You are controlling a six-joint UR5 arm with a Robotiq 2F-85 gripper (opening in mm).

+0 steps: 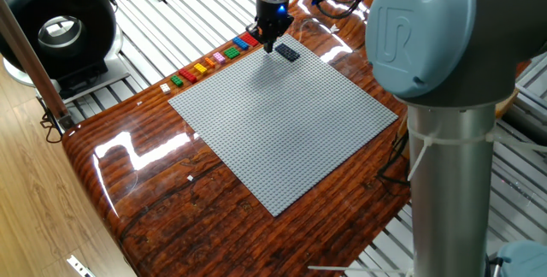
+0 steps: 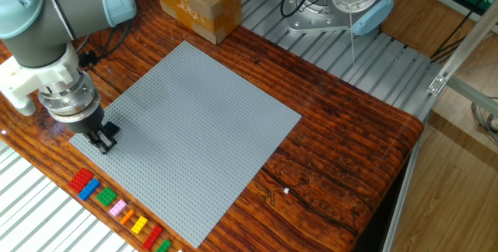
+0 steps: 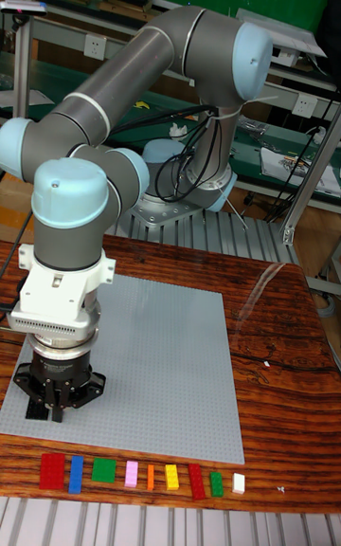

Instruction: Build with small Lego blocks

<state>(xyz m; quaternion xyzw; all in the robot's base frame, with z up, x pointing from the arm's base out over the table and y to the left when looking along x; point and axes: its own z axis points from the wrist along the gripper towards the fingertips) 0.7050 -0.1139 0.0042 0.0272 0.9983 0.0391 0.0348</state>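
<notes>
My claw [image 2: 99, 142] hung over the near-left corner of the grey baseplate [image 2: 194, 127], pointing straight down, its dark fingers [image 1: 270, 41] close together. Just beside the tips a small dark block [image 1: 287, 52] lay on the plate; I was not gripping anything.

The small Lego blocks [image 3: 133, 474] sat in a row on the wooden counter [image 2: 342, 135], just off the plate's edge and near my claw: red [image 3: 51, 471], blue [image 3: 76, 474], green [image 3: 103, 470], pink [image 3: 131, 474], orange [image 3: 150, 477], yellow [image 3: 171, 476], another red [image 3: 196, 481], another green [image 3: 217, 483] and a white one [image 3: 239, 482] at the end. None rested on the plate.

A cardboard box [image 2: 196, 1] stood at the far corner of the counter.
</notes>
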